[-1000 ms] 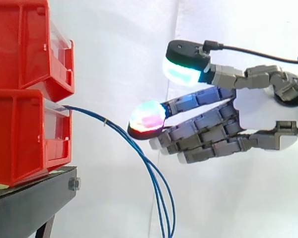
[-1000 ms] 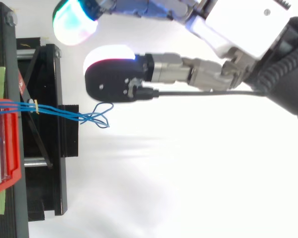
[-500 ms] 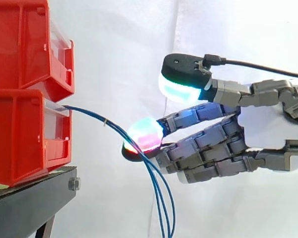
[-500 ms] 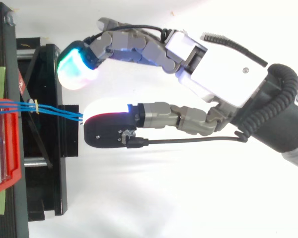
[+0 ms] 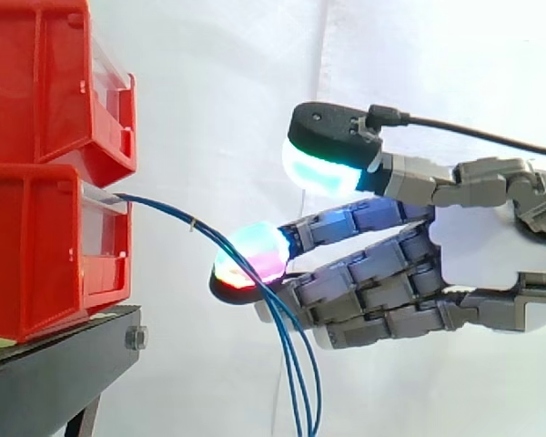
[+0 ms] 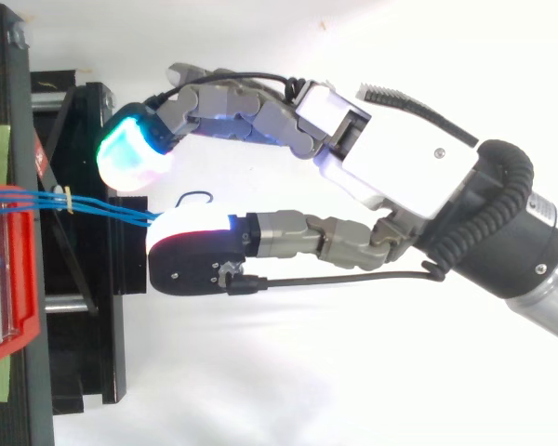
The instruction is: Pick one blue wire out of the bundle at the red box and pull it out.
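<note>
- Moved since the earlier frames: the robot hand [image 5: 473,246] has shifted left toward the bins, and its lower finger pad [image 5: 253,255] now lies beside the wires [image 5: 164,206], not against them.
- Robot hand state: wide. The thumb pad [image 5: 318,168] sits well above the finger pad with clear space between them. The other fingers are curled underneath and grip nothing.
- Task item: the blue wires leave the front of the lower bin [image 5: 27,246], arch down to the right, pass the finger pad and hang to the bottom edge. From above they run between the two pads and end under the thumb.
- Count: three blue strands in the side view below the hand, one tie [image 5: 193,222] binding them near the bin, and two red bins, the upper bin [image 5: 36,82] stacked on the lower.
- Surroundings: both bins rest on one black stand [image 5: 55,373], with a white curtain [image 5: 218,91] behind.
- Obstruction: nothing lies between hand and wires. The upper bin overhangs the wire exit.
</note>
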Tool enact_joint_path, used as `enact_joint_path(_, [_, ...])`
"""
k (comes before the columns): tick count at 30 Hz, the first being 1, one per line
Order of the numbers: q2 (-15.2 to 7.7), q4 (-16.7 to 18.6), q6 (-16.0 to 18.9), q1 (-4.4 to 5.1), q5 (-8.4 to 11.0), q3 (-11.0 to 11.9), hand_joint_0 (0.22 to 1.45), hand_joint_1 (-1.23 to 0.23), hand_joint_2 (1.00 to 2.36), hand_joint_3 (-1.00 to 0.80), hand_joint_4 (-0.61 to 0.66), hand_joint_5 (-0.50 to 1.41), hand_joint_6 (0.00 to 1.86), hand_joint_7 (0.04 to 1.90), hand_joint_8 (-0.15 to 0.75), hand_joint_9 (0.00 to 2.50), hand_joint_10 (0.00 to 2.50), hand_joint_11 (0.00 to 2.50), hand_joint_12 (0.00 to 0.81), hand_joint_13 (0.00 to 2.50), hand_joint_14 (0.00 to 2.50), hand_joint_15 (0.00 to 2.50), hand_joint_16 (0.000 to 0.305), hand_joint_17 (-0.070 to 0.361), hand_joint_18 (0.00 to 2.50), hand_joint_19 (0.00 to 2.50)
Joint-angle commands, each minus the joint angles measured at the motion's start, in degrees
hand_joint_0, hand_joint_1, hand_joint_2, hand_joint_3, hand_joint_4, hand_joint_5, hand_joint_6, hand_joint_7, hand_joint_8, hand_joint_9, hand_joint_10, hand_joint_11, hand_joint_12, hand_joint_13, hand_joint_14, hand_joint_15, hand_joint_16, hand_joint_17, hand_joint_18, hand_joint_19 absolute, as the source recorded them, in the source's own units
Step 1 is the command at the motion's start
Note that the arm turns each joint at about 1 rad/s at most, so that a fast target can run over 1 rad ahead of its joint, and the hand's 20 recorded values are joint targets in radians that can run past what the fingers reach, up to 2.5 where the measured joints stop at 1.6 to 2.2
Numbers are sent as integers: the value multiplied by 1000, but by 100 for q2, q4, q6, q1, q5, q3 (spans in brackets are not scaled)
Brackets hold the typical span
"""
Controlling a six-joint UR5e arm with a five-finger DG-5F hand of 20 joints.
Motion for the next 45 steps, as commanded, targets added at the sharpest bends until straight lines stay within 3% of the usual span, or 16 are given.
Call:
enact_joint_path(1, [-177,284,3,15,1,40,551,-552,1000,-500,424,-154,502,760,336,571,1,103,389,272,3,98,56,125,67,123])
enact_joint_path(15, [-194,249,82,-56,-174,181,555,-551,1000,-500,423,-152,502,775,337,571,2,102,390,294,2,103,55,124,99,143])
enact_joint_path(19, [-282,451,100,-64,-227,181,559,-553,1000,-500,431,-145,502,808,337,571,2,105,390,302,2,105,55,124,108,142])
enact_joint_path(24, [-282,442,108,-73,-227,181,570,-573,1000,-500,439,-140,502,827,335,574,0,102,388,309,2,93,54,122,136,128])
enact_joint_path(29, [-440,723,179,-82,-236,181,577,-584,1000,-499,442,-138,502,835,334,575,1,96,387,315,2,99,54,121,144,127])
enact_joint_path(32, [-440,653,381,-108,-385,181,580,-587,1000,-497,445,-136,502,842,334,580,2,104,387,321,2,93,54,121,158,131])
enact_joint_path(37, [-440,556,539,-126,-412,181,615,-617,1006,-419,446,-124,502,918,331,579,2,105,384,325,4,97,53,118,167,136])
enact_joint_path(45, [-440,530,451,-135,-438,313,625,-670,1007,-396,437,-123,502,1000,330,568,3,109,385,330,2,91,52,118,179,130])
